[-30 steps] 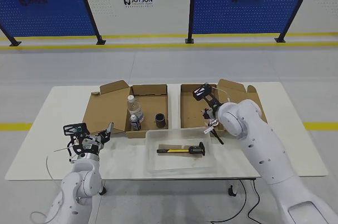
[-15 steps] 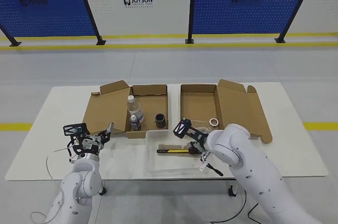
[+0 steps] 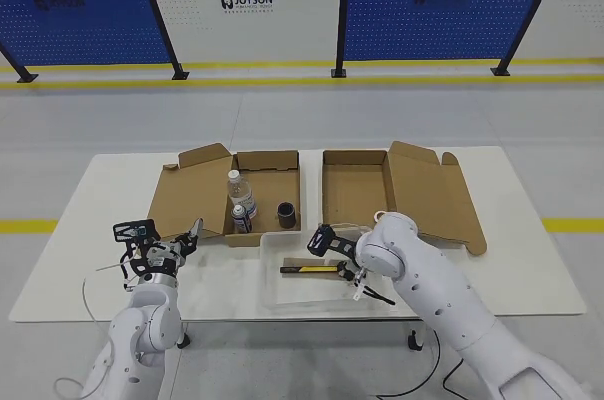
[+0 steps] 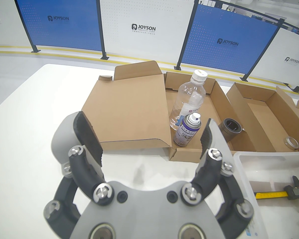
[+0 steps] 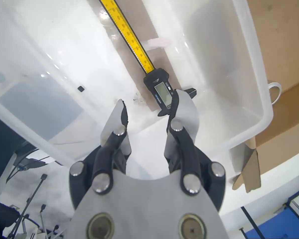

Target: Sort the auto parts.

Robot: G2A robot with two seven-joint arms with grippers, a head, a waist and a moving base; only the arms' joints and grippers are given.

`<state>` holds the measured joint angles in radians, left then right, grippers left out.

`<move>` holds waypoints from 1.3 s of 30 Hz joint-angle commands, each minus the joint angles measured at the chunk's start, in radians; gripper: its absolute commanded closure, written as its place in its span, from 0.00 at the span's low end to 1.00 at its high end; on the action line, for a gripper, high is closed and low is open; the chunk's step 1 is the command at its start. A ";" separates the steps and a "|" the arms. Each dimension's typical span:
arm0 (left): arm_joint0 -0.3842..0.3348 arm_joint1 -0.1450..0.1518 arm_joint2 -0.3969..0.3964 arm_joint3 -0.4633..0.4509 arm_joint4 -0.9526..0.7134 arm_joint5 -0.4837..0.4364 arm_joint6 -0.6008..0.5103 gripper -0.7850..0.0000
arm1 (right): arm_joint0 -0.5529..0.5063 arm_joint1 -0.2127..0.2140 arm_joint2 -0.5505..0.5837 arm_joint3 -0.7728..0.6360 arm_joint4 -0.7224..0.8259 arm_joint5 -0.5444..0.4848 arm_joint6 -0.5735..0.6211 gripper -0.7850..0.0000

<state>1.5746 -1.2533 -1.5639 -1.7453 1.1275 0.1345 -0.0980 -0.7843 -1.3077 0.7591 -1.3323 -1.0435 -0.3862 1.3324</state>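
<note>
the caliper [image 3: 322, 268] lies flat on the floor of the clear bin [image 3: 282, 292], which sits at the front middle of the worktop [image 3: 82, 200], just before the two open cardboard boxes. its long axis runs side to side, roughly along the worktop's front edge. the yellow beam points to the robot's left and the black display head sits at the right end, display facing up. the right gripper [image 5: 149, 103] hangs over the bin at that head end, its jaws partly open and holding nothing. one finger [image 5: 183, 105] overlaps the head's edge in the right wrist view, and whether it touches cannot be told. the left gripper [image 4: 144, 125] is over bare worktop near the front left corner, well apart from the bin, jaws spread wide and empty, facing the boxes. the left box [image 4: 214, 93] holds an upright clear bottle [image 4: 189, 100], a spray can [image 4: 188, 130] standing just before it, and a black cylinder [image 4: 230, 126] beside the can. the right box [image 4: 264, 108] has a small pale ring [image 4: 291, 143] lying in its near corner, close to the bin's rim.
</note>
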 commanded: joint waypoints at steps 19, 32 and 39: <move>0.000 0.000 0.000 0.000 0.000 0.000 0.000 0.00 | 0.162 -0.104 -0.190 0.330 0.042 -0.109 -0.067 0.51; 0.000 0.000 0.000 0.000 0.000 0.000 0.000 0.00 | 0.191 -0.142 -0.221 0.410 0.080 -0.115 -0.096 0.71; 0.000 0.000 0.000 0.000 0.000 0.000 0.000 0.00 | 0.185 -0.143 -0.208 0.393 0.097 -0.085 -0.097 0.89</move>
<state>1.5746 -1.2533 -1.5639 -1.7453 1.1275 0.1345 -0.0980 -0.5982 -1.4519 0.5488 -0.9348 -0.9484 -0.4731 1.2329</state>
